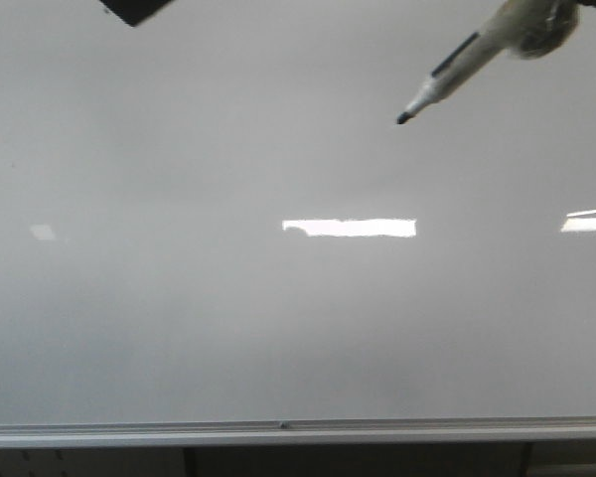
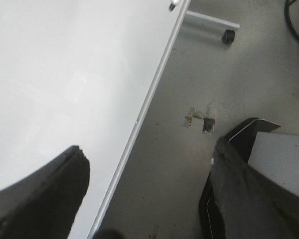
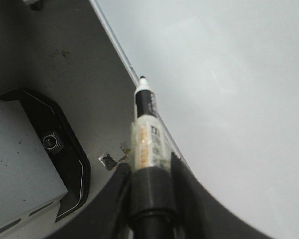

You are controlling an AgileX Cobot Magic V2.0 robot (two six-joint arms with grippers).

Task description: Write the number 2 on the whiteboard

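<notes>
The whiteboard [image 1: 228,318] fills the front view, glossy white-grey with a silver bottom rail [image 1: 278,431]. No number 2 shows on it. My right gripper [image 3: 150,172] is shut on a marker [image 3: 145,127] with a black tip. In the front view the marker [image 1: 447,72] comes in from the top right, and its tip [image 1: 403,118] is in front of the upper right part of the board; whether it touches I cannot tell. My left gripper [image 2: 147,174] is open and empty; only a dark corner of it [image 1: 134,10] shows at the top left.
Bright glare patches lie on the board at the middle [image 1: 350,228] and at the right edge [image 1: 588,221]. The left wrist view shows the board's edge [image 2: 149,99], grey floor, a stand foot with a caster [image 2: 228,36] and the robot base [image 2: 279,154].
</notes>
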